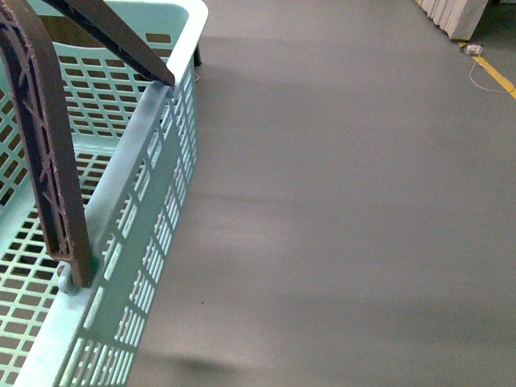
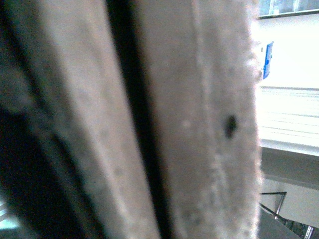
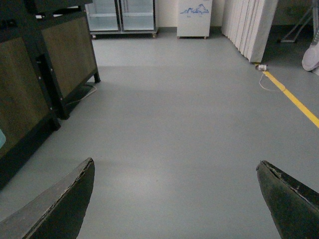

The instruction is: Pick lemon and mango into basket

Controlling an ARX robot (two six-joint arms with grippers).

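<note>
The basket fills the left side of the front view, cut off by the left and lower edges. It is light blue-green moulded plastic, with a broad smooth rim, a rounded far corner, and walls and floor pierced by rows of short rectangular slots. It sits upright, mouth up. Its long side wall runs from close to the camera away from the robot, leaning a little to the right, so its long axis points forward. A brown ribbed handle rises in a curve from a round pivot on the near rim. A second brown handle slants across the far end down to the same rim. To the right of the basket lies smooth, matt grey floor, with a yellow line at the far right. In the right wrist view the right gripper hangs over this floor with its jaws spread wide and nothing between them. Its fingers are dark, curved and scuffed along the edges. Dark-framed wooden cabinets stand to one side. The left wrist view is filled by blurred pale boards, rough and fuzzy-edged, split by a dark gap. The left gripper cannot be made out there, so the state of its jaws cannot be told.
</note>
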